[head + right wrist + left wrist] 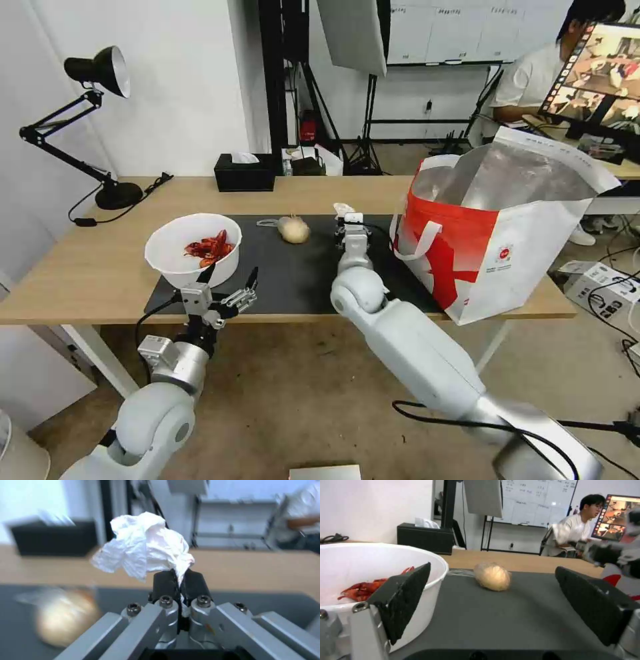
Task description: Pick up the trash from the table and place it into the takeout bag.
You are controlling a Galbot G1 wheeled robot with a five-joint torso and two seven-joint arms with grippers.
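Observation:
My right gripper (348,223) (179,576) is shut on a crumpled white tissue (143,545) (344,209), held above the dark mat just left of the takeout bag (507,233), a white tote with a red side and foil lining. A beige lump in clear plastic (293,229) (492,576) (65,620) lies on the mat left of that gripper. The white bowl with red crayfish shells (194,250) (370,572) sits at the mat's left end. My left gripper (230,283) (493,605) stands open at the table's front edge, one finger beside the bowl's rim.
On the back of the light-wood table (80,267) stand a black tissue box (245,173) (425,538) and a black desk lamp (100,127). The dark grey mat (300,273) covers the table's middle. Cables and boxes lie on the floor at the right.

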